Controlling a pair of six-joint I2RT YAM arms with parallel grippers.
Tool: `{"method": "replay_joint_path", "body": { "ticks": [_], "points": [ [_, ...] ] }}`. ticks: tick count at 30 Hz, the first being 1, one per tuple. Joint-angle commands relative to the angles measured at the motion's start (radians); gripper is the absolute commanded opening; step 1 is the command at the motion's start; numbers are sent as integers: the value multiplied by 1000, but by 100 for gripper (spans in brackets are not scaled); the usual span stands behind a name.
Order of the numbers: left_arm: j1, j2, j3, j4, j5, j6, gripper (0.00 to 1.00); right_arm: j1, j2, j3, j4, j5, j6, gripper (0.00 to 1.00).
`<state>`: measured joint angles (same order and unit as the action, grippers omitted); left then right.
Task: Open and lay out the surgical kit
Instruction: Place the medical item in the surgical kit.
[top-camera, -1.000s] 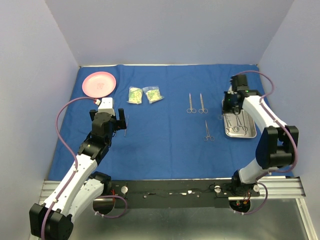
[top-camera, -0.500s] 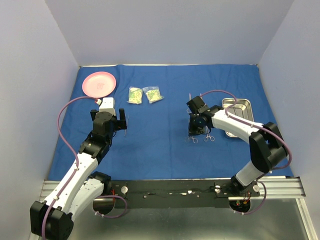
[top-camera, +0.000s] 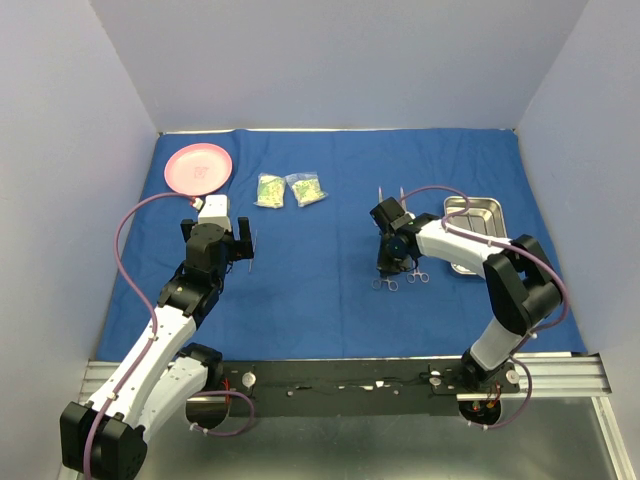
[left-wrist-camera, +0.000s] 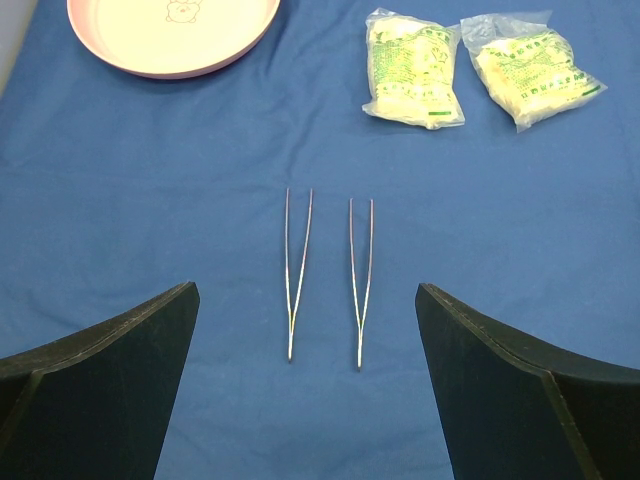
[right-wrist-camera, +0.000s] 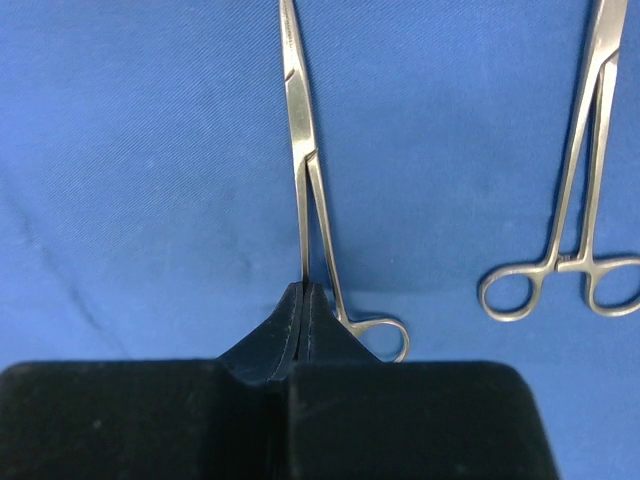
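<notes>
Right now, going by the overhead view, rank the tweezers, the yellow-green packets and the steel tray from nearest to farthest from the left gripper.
1. Tweezers: right by the open left gripper, on its right.
2. Yellow-green packets: farther back, slightly right.
3. Steel tray: far across, on the right arm's side.

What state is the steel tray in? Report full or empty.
Not empty: the steel tray still holds at least one metal instrument; the right arm covers its near corner.

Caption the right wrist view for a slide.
The right tool grips one forceps; a second forceps lies beside it on the blue cloth.
</notes>
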<state>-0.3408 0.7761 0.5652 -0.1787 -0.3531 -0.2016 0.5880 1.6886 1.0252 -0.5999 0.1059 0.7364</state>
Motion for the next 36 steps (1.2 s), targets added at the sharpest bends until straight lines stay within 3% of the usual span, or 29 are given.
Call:
{"method": "replay_joint_path", "body": {
  "ticks": [1, 24, 29, 33, 36],
  "points": [
    [-3, -14, 2, 22, 8, 1, 99, 4, 28, 3, 32, 52, -51, 1],
    [-3, -21, 2, 24, 11, 2, 98, 6, 80, 72, 17, 74, -134, 2],
    [-3, -23, 2, 25, 13, 2, 98, 6, 75, 61, 26, 58, -124, 11],
    [-3, -23, 1, 25, 14, 4, 98, 6, 54, 72, 15, 63, -123, 30],
    [-3, -23, 1, 25, 14, 4, 98, 4, 25, 107, -17, 67, -132, 39]
  ]
}}
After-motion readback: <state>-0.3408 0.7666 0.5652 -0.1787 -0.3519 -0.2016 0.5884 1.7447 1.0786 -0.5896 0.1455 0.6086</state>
